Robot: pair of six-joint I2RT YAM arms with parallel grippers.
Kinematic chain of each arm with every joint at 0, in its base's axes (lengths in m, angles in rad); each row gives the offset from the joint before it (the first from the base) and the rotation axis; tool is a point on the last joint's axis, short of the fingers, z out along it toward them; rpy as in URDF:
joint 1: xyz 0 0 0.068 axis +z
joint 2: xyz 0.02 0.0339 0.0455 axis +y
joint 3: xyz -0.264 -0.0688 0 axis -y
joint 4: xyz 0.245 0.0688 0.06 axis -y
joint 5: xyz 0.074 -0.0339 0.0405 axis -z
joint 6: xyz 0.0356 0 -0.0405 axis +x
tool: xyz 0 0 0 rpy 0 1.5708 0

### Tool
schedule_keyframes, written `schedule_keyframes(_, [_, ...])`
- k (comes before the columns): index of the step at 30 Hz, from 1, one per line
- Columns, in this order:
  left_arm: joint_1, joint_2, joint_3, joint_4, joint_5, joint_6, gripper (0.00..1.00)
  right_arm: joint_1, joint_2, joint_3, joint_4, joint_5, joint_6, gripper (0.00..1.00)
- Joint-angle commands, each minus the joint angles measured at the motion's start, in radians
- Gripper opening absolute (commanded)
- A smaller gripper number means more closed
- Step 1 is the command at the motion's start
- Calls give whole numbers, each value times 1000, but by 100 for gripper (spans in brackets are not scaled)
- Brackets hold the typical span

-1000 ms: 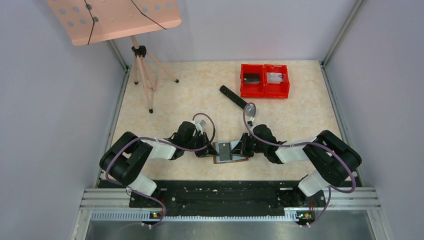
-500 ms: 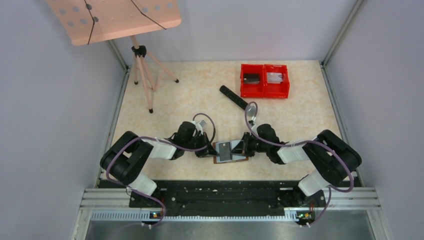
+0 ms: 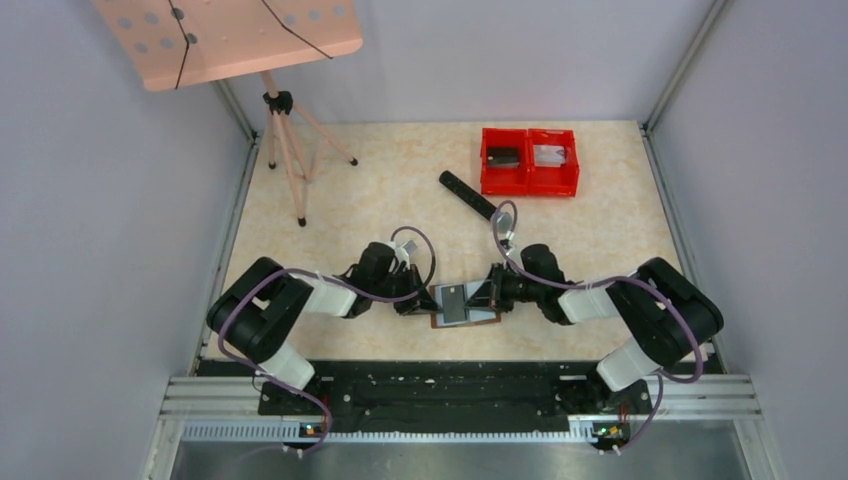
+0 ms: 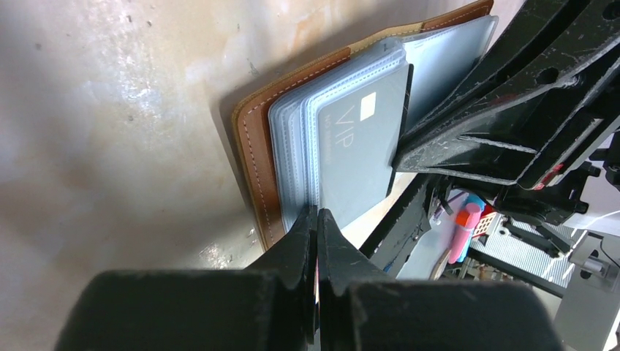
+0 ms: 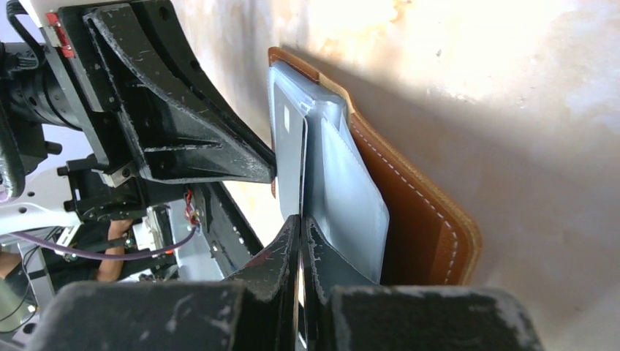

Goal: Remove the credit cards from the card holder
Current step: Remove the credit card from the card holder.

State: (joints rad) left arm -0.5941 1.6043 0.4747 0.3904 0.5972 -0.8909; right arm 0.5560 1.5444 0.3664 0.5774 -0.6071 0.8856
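The card holder (image 3: 481,315) lies open on the table between both arms, brown leather (image 4: 256,139) with clear sleeves (image 5: 351,197). A grey credit card (image 4: 358,139) marked VIP sits in the top sleeve, its edge sticking out toward the right arm. My left gripper (image 4: 316,217) is shut on the sleeve edge at the holder's left side (image 3: 428,300). From the other side my right gripper (image 5: 300,221) is shut on the thin edge of the grey card (image 5: 289,157); in the top view it is at the holder's right side (image 3: 483,297). Any other cards are hidden.
Red twin bins (image 3: 529,160) stand at the back right, with a black bar-shaped object (image 3: 467,194) lying in front of them. A pink music stand on a tripod (image 3: 285,150) occupies the back left. Walls close in both sides.
The right gripper's jaws have closed onto the card's edge. Both arms and the holder have shifted slightly to the right.
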Motion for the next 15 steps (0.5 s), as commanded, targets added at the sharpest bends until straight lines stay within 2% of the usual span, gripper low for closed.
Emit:
schedule_keyframes(1, [-17,54,-12,-99,-80,39,0,-21,-37,3,-36,-16,-51,0])
schedule_keyframes(9, [-17,64,-11,-91,-80,33,0,-48,-77,5,-110,0,-98,0])
schedule_keyframes(15, [-17,64,-11,-91,-77,35,0,-57,-92,-7,-86,-46,-102,0])
